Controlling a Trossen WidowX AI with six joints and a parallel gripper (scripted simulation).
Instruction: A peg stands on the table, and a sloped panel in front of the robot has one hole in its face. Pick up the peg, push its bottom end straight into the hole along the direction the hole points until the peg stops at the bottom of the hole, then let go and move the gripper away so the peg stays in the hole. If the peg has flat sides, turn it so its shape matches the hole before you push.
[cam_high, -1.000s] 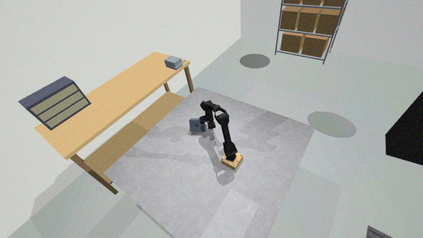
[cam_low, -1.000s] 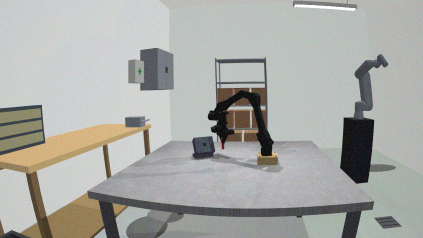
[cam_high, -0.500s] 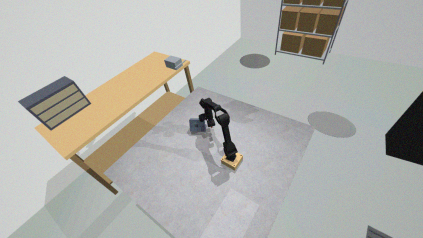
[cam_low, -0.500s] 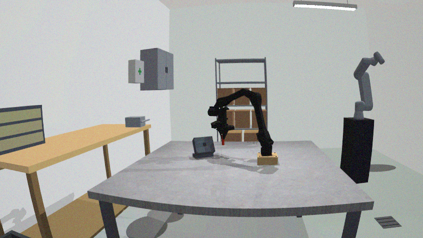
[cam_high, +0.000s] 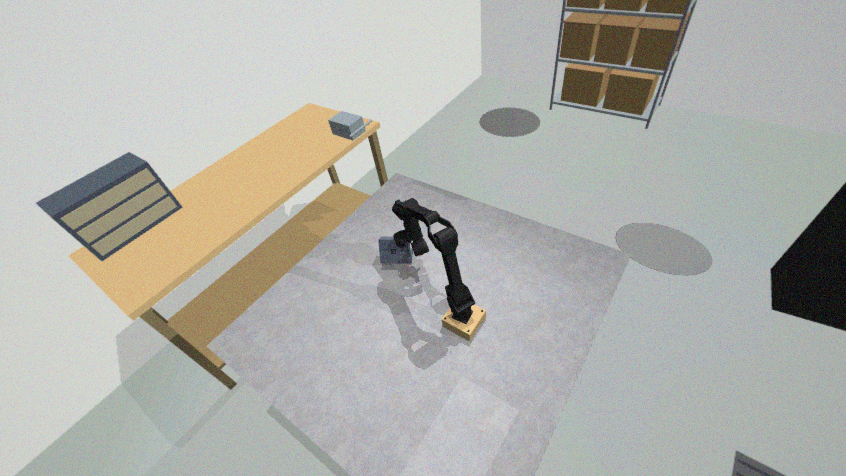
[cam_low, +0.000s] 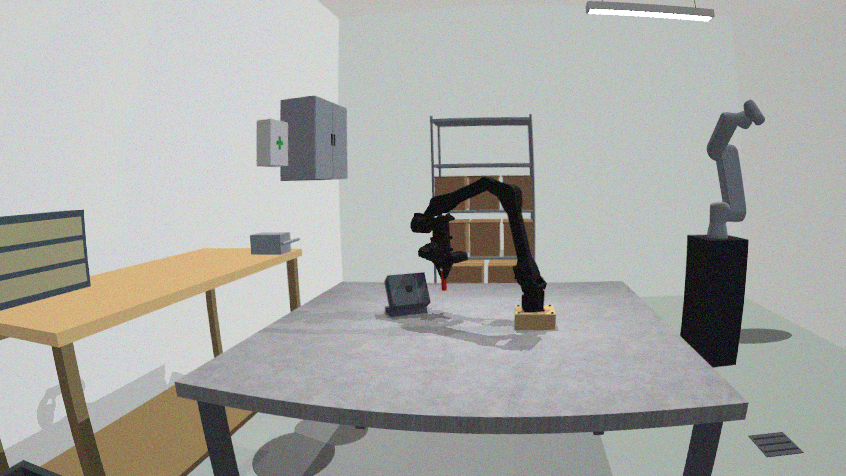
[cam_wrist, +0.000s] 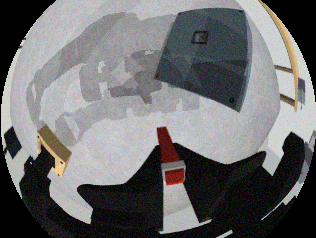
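The red peg hangs nearly upright above the table, its lower end free. In the wrist view it looks flat-sided, with a pale band near its upper end. My gripper is shut on the peg; in the top view the fingertips are too small to make out. The dark blue-grey sloped panel stands beside the peg, to its left in the exterior view, apart from it. A small square hole shows in its face.
The arm stands on a wooden base block on the grey table. A wooden workbench stands beyond the table's left side, with a grey box on it.
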